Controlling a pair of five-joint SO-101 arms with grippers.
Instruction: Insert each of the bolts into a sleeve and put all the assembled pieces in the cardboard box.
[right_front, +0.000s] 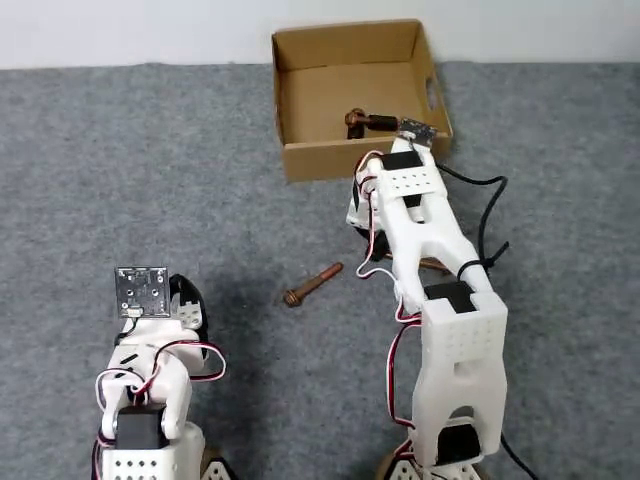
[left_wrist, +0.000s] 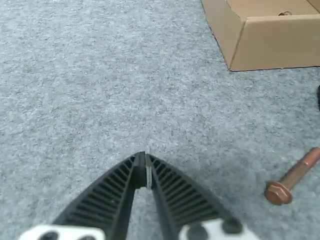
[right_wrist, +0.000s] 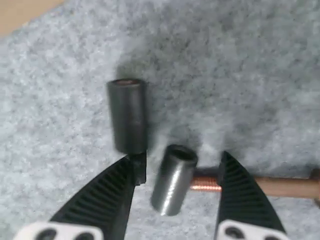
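In the right wrist view my right gripper is open, low over the carpet, with a dark sleeve between its fingers. A copper bolt lies just to the right of that sleeve. A second dark sleeve lies just past one fingertip. My left gripper is shut and holds nothing, above bare carpet. A loose copper bolt lies between the two arms. The cardboard box stands at the back, with two assembled bolts and sleeves inside it.
Grey carpet covers the table. The right arm stretches from the front edge towards the box's front wall. The left arm stays folded at the front left. Black cables loop beside the right arm.
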